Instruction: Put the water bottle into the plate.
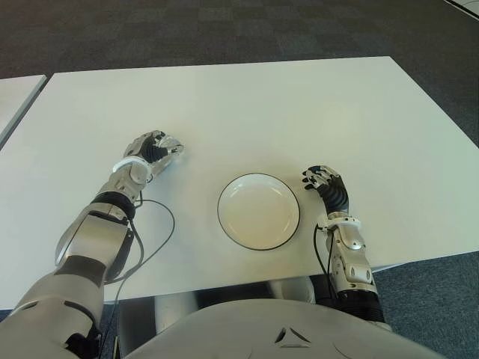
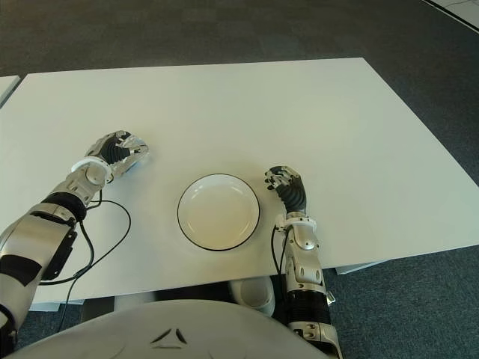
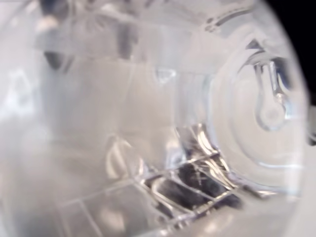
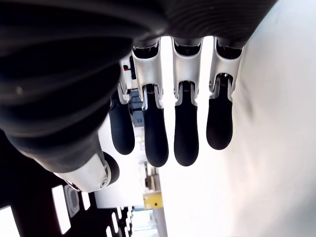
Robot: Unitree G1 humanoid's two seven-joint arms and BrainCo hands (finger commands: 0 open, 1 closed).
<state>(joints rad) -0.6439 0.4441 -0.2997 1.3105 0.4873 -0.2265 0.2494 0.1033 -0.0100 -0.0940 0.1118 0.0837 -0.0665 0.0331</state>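
Progress so far is early: the plate (image 1: 258,211) sits bare on the white tabletop (image 1: 299,105) near the robot's edge, with no bottle in it. The left hand (image 1: 155,153) is out on the tabletop, well to the left of the plate, its fingers curled around something pale and hard to make out from the head cameras. The right hand (image 1: 323,182) shows just to the right of the plate, holding nothing, fingers loosely extended.

What the eye views leave unclear, the left wrist view settles: clear ribbed plastic fills almost the whole picture, pressed close to the camera. That is the bottle (image 3: 163,128), so the left hand appears to be closing around it. Whether it is lifted or touching the tabletop cannot be told.

The right wrist view shows four dark-tipped fingers (image 4: 186,133) hanging straight with nothing between them.

Left to do, as a judgement: carry the bottle across to the plate, set it down, and release.
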